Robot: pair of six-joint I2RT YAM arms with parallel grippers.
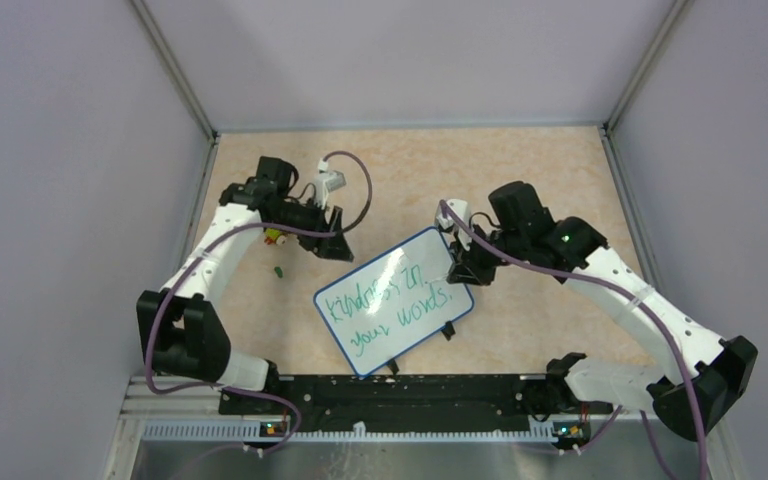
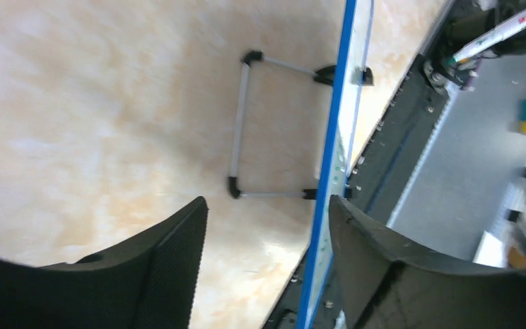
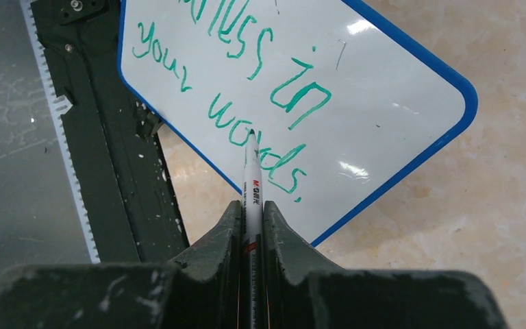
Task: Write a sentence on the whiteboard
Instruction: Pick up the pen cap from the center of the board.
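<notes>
The whiteboard [image 1: 415, 258] stands tilted in the middle of the table, blue-rimmed, with the green sentence [image 1: 388, 302] on it in two lines. My right gripper [image 1: 460, 268] is at the board's right edge, shut on a white marker [image 3: 252, 178]. The marker's tip hovers over the word "words" of the sentence [image 3: 274, 89]. My left gripper [image 1: 335, 242] is off the board's upper left side, open. In the left wrist view the board's blue rim [image 2: 332, 137] shows edge-on in the gap of that gripper [image 2: 267, 219], close to the right finger [image 2: 377, 260].
A wire stand [image 2: 240, 130] props the board from behind. A small green cap [image 1: 278, 270] and a red and yellow bit [image 1: 275, 238] lie near the left arm. A black rail [image 1: 400, 392] runs along the near edge. Grey walls close three sides.
</notes>
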